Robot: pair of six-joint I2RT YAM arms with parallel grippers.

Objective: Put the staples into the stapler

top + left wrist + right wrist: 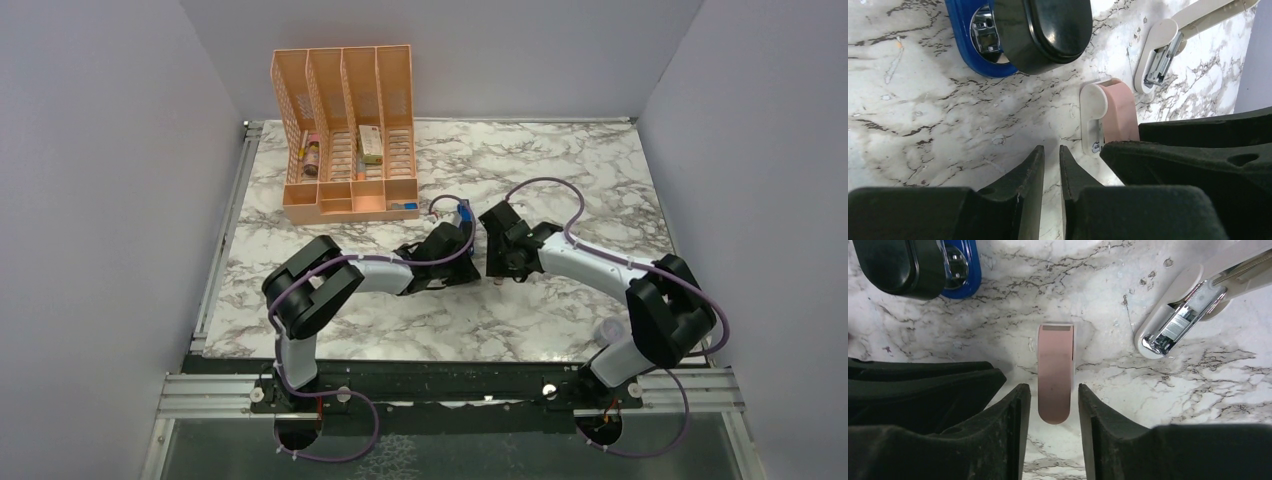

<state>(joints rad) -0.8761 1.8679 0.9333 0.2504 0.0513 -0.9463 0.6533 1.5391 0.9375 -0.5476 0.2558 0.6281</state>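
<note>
The left fingers [1032, 175] are drawn almost together, with only a thin slit of counter [938, 115] showing between them, and they are clenched on nothing. The right fingers [1010, 415] are released and spread, straddling a pink round-ended piece [1055, 375] that lies flat on the marble. Each finger sits just beside a flank of it. I can see a sliver of counter on the left side, but on the right I cannot tell whether the pad touches. From the left wrist camera the stapler [1040, 30] lies at 12 o'clock from my left fingers, near them but apart. It has a blue body with a glossy black top over it and a bit of chrome showing between the 2. From the right wrist camera the same stapler sits at 10 o'clock, well clear of the pink piece. A white stapler-like piece [1175, 320] with its metal channel exposed lies at 2 o'clock from the right fingers, apart from the pink piece. In the overhead view both arms reach in to the middle of the counter and their heads nearly meet, with a spot of the stapler's blue at 12 o'clock of the left one. A peach slotted organizer [398, 95] stands at 11 o'clock, at the back left of the counter, holding a few small items I cannot identify.
</note>
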